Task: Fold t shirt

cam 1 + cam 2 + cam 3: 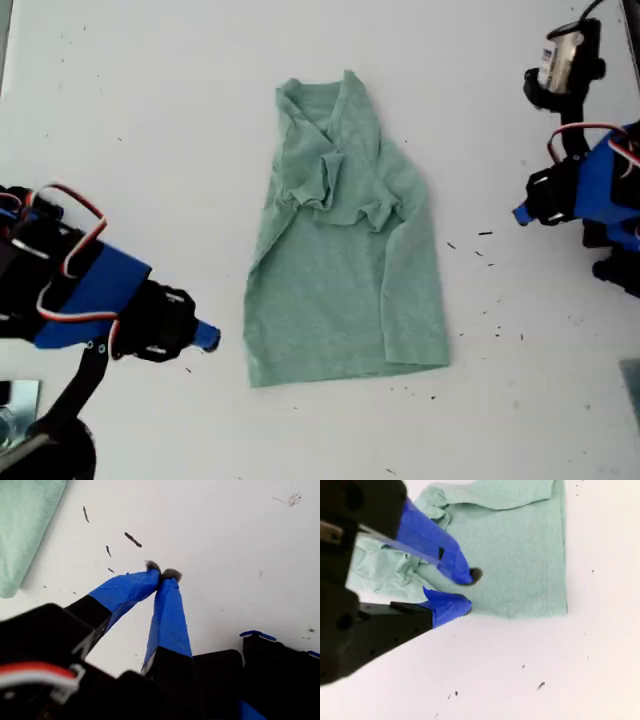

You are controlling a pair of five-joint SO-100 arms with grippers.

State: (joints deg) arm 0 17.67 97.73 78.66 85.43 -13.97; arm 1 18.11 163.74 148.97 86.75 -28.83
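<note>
In the exterior view, the t shirt [340, 290] lies flat in the middle of the white counter [150, 120]. Its right side is already turned in, with the bunched sleeves and collar toward the top of the frame and the hem toward the bottom. My first pincer [520, 213] sits at the right edge, well apart from the cloth and near some dark specks [485, 233]. My second pincer [207, 337] points in from the lower left, near the hem corner. In the first wrist view, my first pincer [162, 572] has its tips pressed together on nothing, over bare counter, with only the shirt's edge [25, 525] showing. I judge it is parked out of the way. In the second wrist view, my second pincer [467, 590] is parted a little and empty, lined up with the shirt's side edge [520, 555], probably for the next fold.
</note>
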